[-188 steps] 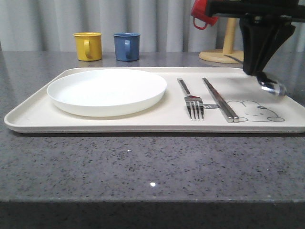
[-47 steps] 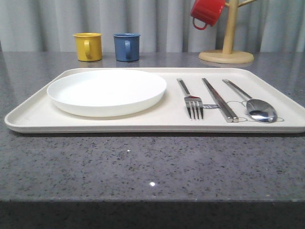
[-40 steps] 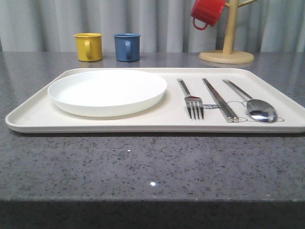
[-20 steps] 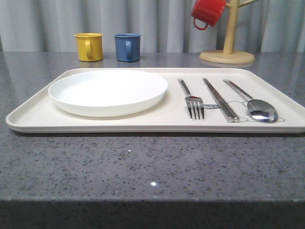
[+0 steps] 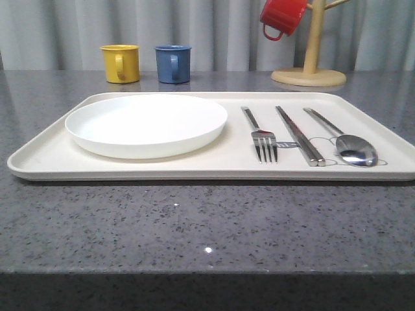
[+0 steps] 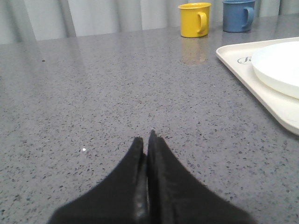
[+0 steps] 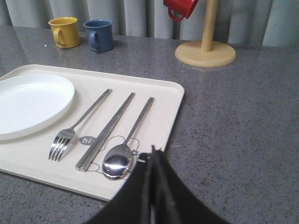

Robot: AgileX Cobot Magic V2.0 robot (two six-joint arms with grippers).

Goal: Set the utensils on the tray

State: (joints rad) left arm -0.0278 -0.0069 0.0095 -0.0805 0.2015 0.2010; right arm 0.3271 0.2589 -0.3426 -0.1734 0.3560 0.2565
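Now the tray sits on the grey table holding the plate on its left half. To the plate's right, side by side, lie the fork, the chopsticks and the spoon. My left gripper rests with jaws pressed together over bare table beside the tray. My right gripper, jaws also together, hovers clear of the spoon and the tray.

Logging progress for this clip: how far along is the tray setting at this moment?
It looks finished. The round white plate, silver metal fork, flat metal chopsticks and oval-bowled metal spoon all lie on the cream rectangular tray. Nothing is in hand: the left pincer and the right pincer are shut and empty. No utensil remains on the grey tabletop.
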